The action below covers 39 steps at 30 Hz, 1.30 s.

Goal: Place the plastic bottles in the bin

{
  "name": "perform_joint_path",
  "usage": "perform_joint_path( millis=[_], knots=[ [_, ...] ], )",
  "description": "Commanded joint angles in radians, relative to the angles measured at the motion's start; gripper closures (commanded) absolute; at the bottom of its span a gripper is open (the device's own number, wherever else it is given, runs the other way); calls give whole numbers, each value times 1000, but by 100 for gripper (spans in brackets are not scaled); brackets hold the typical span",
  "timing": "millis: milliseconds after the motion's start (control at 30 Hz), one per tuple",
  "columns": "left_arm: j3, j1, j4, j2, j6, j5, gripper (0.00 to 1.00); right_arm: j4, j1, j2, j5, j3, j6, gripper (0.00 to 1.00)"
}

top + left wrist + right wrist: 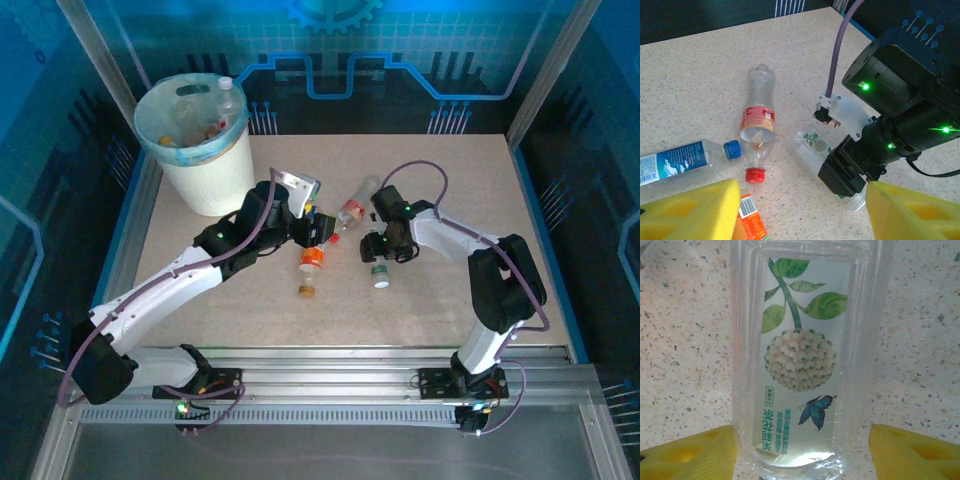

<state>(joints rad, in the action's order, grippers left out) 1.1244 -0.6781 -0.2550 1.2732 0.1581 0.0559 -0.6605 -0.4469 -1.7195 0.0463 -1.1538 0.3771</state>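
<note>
Right gripper [801,452] astride clear, floral-labelled bottle [802,355]

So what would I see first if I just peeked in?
Probably the big cream bin at the far left corner of the table, with bottles already inside. Next, the left gripper and right gripper close together mid-table among scattered bottles. The right one's yellow fingers sit either side of a clear bottle with a flower-and-butterfly label.

The clear bottle [800,365] carries a label with green leaves, a white round flower, a butterfly and blue-green Chinese characters, which I cannot read. The white print on the red-label bottle [758,120] is too small.
</note>
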Motion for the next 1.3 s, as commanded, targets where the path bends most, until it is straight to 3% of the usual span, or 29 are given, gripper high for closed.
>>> perform_joint_path(
  millis=[0,267,533,667,800,933,1100,1267],
  knots=[
    [8,-4,38,-5,-13,28,32,12,13,-42,5,-29,-14,28],
    [12,-2,44,-9,-24,36,30,24,13,-63,2,-46,-22,39],
    [39,26,10,4,100,39,16,0,-1,150,9,1,-73,42],
    [72,97,-26,27,253,-77,13,61,-49,326,-66,30,-145,43],
    [39,189,79,29,433,-305,11,164,-129,473,-100,58,-222,45],
    [-11,192,225,27,447,-481,10,249,-197,536,-104,63,-261,43],
    [-17,190,233,28,465,-581,11,286,-265,546,-88,36,-291,44],
    [-27,189,217,29,448,-598,14,270,-306,513,-98,-5,-313,44]
  ],
)
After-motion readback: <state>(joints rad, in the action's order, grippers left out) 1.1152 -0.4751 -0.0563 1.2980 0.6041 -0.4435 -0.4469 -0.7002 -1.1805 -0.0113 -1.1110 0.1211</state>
